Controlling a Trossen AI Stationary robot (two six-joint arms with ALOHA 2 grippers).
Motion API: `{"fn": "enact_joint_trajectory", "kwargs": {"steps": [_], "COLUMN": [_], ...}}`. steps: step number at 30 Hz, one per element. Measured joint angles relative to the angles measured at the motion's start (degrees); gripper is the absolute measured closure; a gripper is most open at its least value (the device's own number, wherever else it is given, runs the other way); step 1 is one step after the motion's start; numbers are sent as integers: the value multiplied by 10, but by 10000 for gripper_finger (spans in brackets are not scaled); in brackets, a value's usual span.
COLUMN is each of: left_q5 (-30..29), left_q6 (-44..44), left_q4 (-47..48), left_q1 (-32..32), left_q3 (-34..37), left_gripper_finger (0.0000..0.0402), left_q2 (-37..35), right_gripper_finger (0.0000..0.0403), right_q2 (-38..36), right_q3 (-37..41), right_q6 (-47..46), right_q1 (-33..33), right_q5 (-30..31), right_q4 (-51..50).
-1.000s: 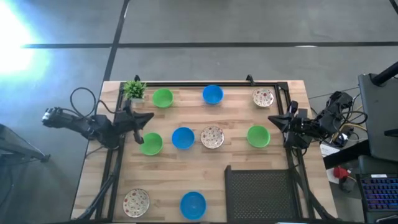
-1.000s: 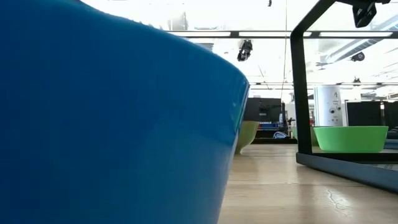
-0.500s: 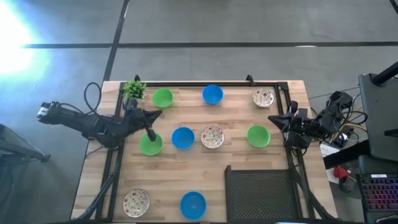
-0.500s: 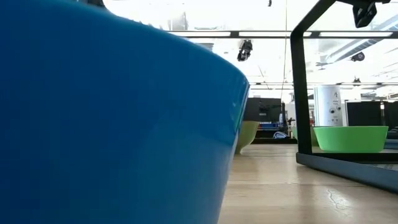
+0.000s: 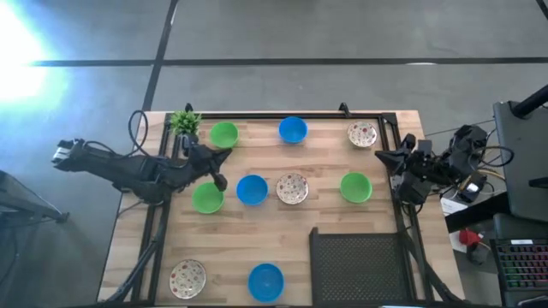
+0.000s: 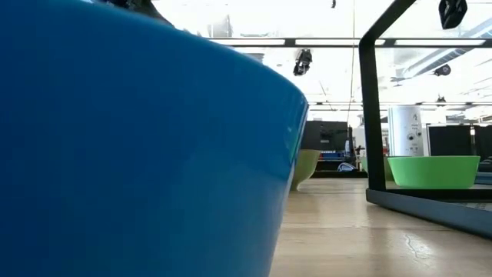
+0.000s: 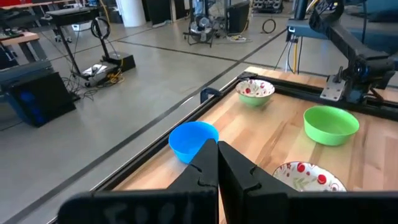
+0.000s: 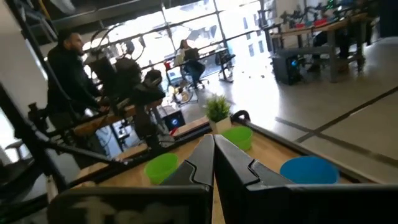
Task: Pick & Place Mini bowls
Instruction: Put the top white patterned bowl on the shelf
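Collision is no risk right now: the left gripper (image 5: pixel 218 181), its fingers pressed together and empty, hangs well above the small round green bowl (image 5: pixel 207 198) and the small round blue bowl (image 5: pixel 252 190) on the wooden desk (image 5: pixel 342 222); it is too high to push either. The right gripper (image 5: pixel 383 156), also closed and empty, is moving high above the desk's edge.

The wooden table (image 5: pixel 334 224) carries nine mini bowls (image 5: pixel 293 130); a small potted plant (image 5: pixel 184 122); a black mesh panel (image 5: pixel 355 267).
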State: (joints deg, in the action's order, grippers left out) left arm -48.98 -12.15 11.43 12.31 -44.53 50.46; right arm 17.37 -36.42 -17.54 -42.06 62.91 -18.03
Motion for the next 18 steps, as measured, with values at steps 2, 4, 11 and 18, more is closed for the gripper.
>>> {"fn": "enact_joint_trajectory", "kwargs": {"steps": [2, 4, 11, 18], "left_q5": [0, 1, 0, 0], "left_q6": [-11, -32, -29, -27], "left_q4": [-3, -5, -40, -62], "left_q1": [0, -1, -2, -2], "left_q3": [-2, -2, -2, -2], "left_gripper_finger": [402, 402, 402, 402], "left_q2": [7, 12, 14, 14], "right_gripper_finger": [394, 394, 394, 394], "right_q2": [0, 0, 0, 24], "right_q3": [-10, -21, -29, -18], "right_q6": [23, 29, 23, -53], "right_q1": [3, 6, 8, 8], "right_q5": [2, 2, -21, -35], "right_q4": [-6, -19, -38, -93]}}
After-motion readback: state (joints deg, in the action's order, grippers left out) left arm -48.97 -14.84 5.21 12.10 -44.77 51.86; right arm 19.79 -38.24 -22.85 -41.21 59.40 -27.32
